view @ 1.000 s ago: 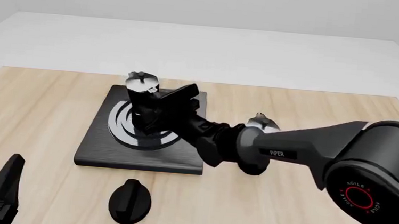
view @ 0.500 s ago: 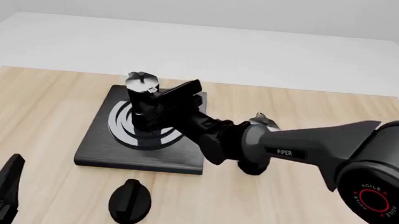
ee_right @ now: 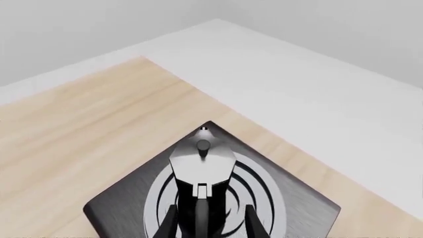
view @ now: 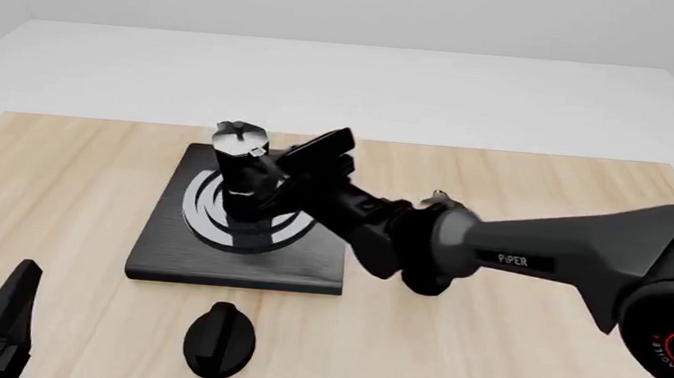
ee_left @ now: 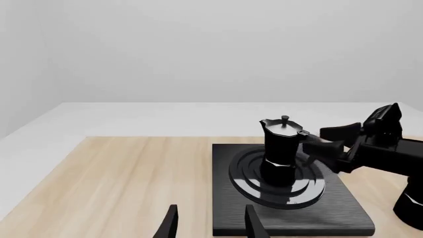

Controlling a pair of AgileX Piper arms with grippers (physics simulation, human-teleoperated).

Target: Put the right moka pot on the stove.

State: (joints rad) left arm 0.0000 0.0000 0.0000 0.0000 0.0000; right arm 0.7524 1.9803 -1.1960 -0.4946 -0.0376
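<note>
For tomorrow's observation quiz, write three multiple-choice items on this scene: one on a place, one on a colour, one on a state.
1. The right moka pot stands: A on the stove, on its burner rings; B on bare wood; C on the floor.
2. The round knob is: A red; B black; C white.
3. The left gripper has its jaws: A shut on the pot; B shut on the knob; C open and empty.
Key: 1 B, its base sits on the wood; 2 B, it is dark all over; 3 C, a clear gap shows between them.
</note>
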